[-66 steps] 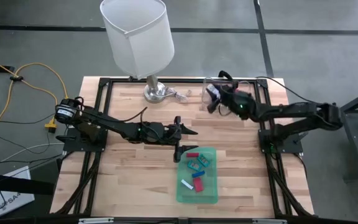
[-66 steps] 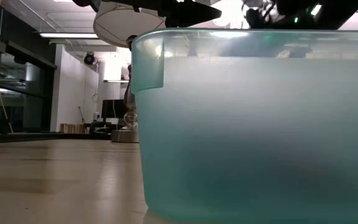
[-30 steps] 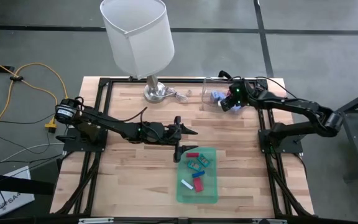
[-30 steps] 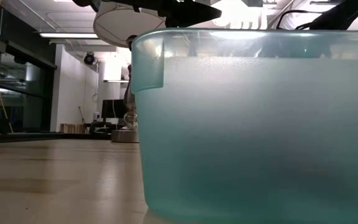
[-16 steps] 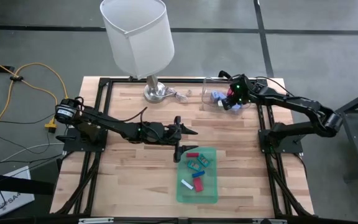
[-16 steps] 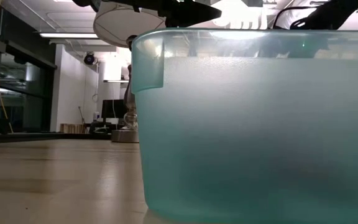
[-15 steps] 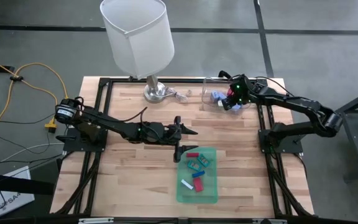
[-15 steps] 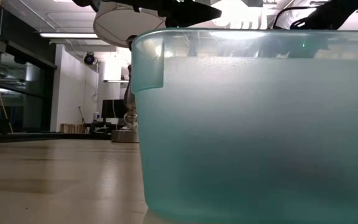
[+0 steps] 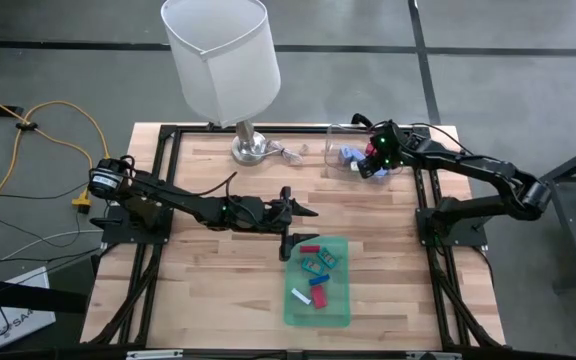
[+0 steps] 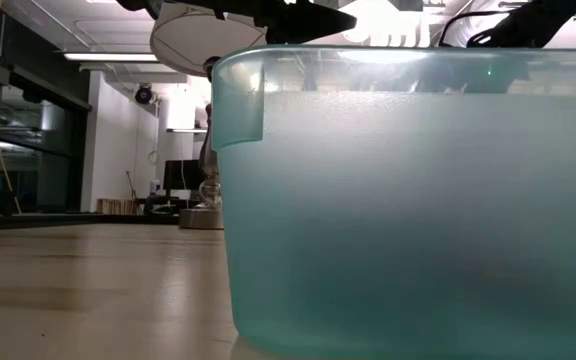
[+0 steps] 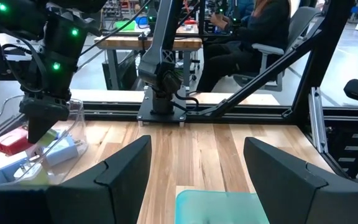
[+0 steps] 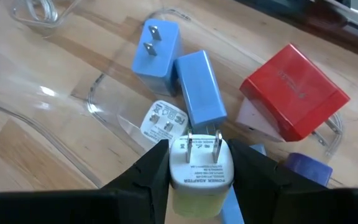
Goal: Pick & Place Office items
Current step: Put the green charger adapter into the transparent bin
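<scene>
right pincer (image 12: 194, 163) moved over container (image 9: 340, 150), gripping white adapter (image 12: 196, 163)

White lamp (image 9: 220, 60) on the wooden table, yellow cable (image 9: 43, 115) beside it

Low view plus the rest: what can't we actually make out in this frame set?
- Low view: the green tray fills much of the frame; its frosted wall hides its contents and the table behind.
- High view: the items in the tray are too small to identify; the clear container is partly covered by the right gripper.
- Right wrist view: the white plug adapter between the fingers hides what is behind it.
- Left wrist view: the left gripper shows only fingers.
</scene>
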You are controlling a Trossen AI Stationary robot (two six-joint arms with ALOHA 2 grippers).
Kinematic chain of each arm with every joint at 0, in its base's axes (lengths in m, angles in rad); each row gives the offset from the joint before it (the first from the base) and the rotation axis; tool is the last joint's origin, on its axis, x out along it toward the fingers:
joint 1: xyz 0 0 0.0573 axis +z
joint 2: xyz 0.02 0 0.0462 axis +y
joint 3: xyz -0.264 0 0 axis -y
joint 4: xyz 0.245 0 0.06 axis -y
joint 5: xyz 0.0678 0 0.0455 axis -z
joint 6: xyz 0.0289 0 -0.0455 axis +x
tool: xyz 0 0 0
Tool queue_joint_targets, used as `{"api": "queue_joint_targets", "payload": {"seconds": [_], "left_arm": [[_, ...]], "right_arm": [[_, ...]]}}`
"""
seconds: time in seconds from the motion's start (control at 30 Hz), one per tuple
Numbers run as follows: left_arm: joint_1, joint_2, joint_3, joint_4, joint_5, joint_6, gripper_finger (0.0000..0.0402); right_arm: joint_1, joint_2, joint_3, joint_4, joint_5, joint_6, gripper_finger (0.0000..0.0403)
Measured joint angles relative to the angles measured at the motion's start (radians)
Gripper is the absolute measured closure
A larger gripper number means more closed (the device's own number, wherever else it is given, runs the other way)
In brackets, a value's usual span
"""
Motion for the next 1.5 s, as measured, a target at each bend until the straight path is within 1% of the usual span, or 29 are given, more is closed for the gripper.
{"api": "queue_joint_targets", "payload": {"seconds": [0.4, 1.27, 1.5], "left_arm": [[0.0, 0.0, 0.0, 0.0, 0.0, 0.0, 0.0151], [0.0, 0.0, 0.0, -0.001, -0.001, 0.0, 0.0151], [0.0, 0.0, 0.0, -0.001, -0.001, 0.0, 0.0151]], "right_arm": [[0.002, 0.003, -0.011, 0.012, 0.007, 0.013, 0.0267], [0.002, 0.131, -0.011, 0.076, 0.0, -0.007, 0.0262], [0.002, 0.135, -0.011, 0.076, 0.0, -0.007, 0.0262]]}}
